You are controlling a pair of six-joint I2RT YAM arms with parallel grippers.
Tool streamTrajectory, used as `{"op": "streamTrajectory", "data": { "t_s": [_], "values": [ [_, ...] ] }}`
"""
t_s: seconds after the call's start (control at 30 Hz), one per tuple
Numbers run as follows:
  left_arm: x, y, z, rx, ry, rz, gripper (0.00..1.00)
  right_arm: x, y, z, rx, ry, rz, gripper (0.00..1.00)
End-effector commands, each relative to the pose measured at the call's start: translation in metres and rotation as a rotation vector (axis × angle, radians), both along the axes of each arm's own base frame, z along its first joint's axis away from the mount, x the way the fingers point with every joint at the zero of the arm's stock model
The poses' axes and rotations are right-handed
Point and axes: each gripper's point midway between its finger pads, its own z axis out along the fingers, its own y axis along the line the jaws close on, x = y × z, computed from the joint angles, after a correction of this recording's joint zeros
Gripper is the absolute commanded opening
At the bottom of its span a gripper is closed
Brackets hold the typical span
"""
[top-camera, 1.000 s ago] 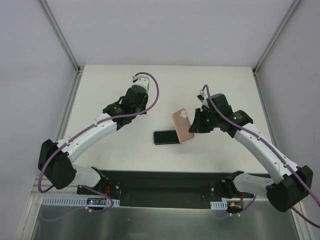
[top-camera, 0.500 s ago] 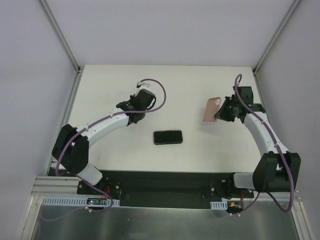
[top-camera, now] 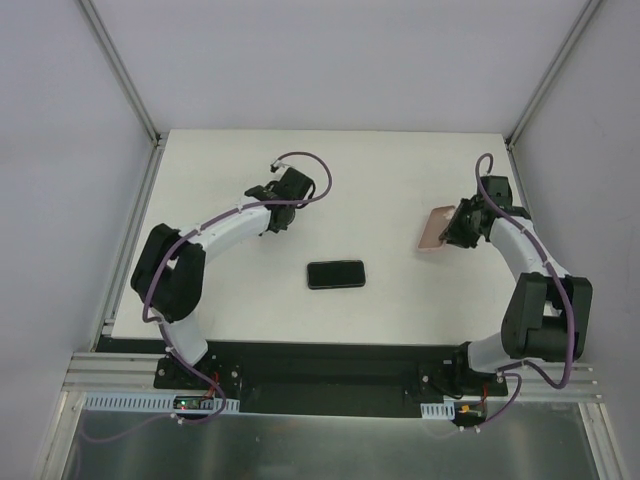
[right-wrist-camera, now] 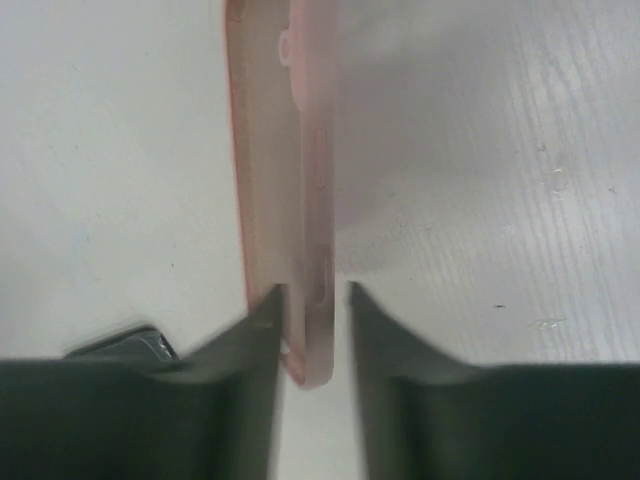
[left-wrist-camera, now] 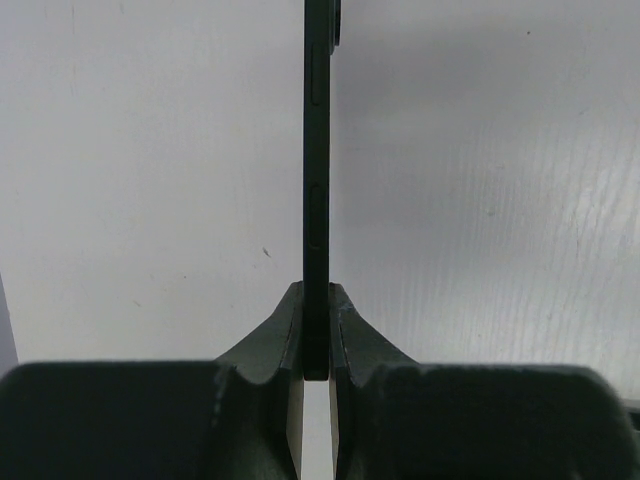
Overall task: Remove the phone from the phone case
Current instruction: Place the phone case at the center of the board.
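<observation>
The black phone [top-camera: 336,273] lies flat at the table's middle in the top view. In the left wrist view a thin black phone edge [left-wrist-camera: 316,150] with side buttons stands between my left gripper [left-wrist-camera: 316,300], whose jaws press both its faces. In the top view the left gripper [top-camera: 268,215] is up-left of the flat phone and apart from it. The pink phone case [top-camera: 435,230] tilts on edge at my right gripper [top-camera: 455,228]. In the right wrist view the case [right-wrist-camera: 270,150] leans on the left finger of the right gripper [right-wrist-camera: 315,295], with a narrow gap at the right finger.
The white table [top-camera: 400,170] is walled by pale panels and metal posts at its back corners. A black base rail [top-camera: 320,365] runs along the near edge. A dark corner [right-wrist-camera: 125,343] shows beside the right gripper's left finger.
My right arm carried the pink case from just above the phone to the table's right side. My left elbow drew in toward the middle. The flat phone has not moved.
</observation>
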Motion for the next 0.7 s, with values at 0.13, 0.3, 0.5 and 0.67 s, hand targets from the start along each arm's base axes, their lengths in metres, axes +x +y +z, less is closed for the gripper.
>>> {"op": "streamTrajectory", "data": {
  "t_s": [0.13,0.3,0.5,0.67],
  "values": [
    [0.020,0.006,-0.008,0.015,0.031,0.068,0.00,0.014,-0.007,0.002,-0.008,-0.025,-0.022,0.90],
    [0.028,0.000,-0.017,0.008,0.063,0.053,0.03,0.007,-0.013,0.011,-0.039,-0.036,-0.034,0.98],
    [0.036,-0.007,-0.028,-0.004,0.099,0.039,0.11,-0.009,-0.012,0.034,-0.042,-0.097,-0.035,0.99],
    [0.036,-0.017,-0.041,-0.034,0.138,0.026,0.25,-0.029,-0.009,0.048,-0.039,-0.131,-0.032,1.00]
  ]
}}
